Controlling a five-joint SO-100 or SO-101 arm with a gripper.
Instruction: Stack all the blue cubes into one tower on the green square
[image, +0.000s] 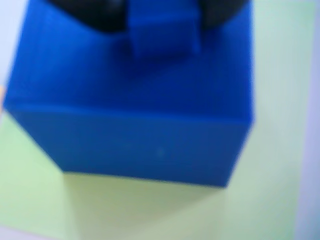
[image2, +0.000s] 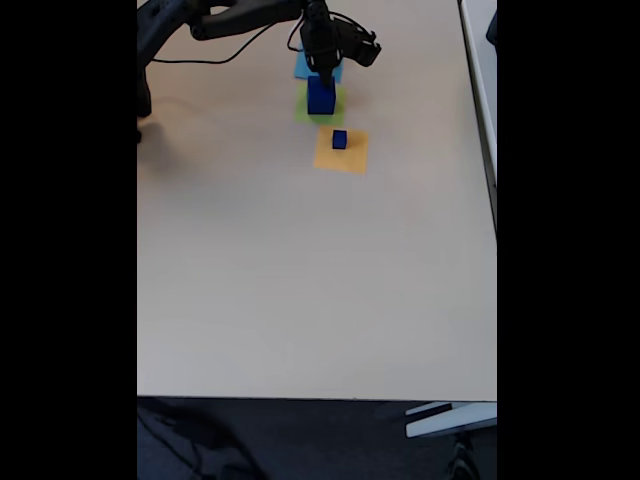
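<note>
On the green square (image: 280, 100) I see the large blue cube (image: 135, 130), with a smaller blue cube (image: 162, 30) on its top; the gripper (image2: 322, 72) sits over this stack, its jaws closed on the smaller cube; the smallest cube (image2: 340, 139) rests apart on the orange square (image2: 341, 152).

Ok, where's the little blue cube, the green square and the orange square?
little blue cube (image2: 340, 139), fixed view, its top face.
green square (image2: 303, 113), fixed view, bare left edge beside the stacked cubes.
orange square (image2: 352, 158), fixed view, bare lower corner.
</note>
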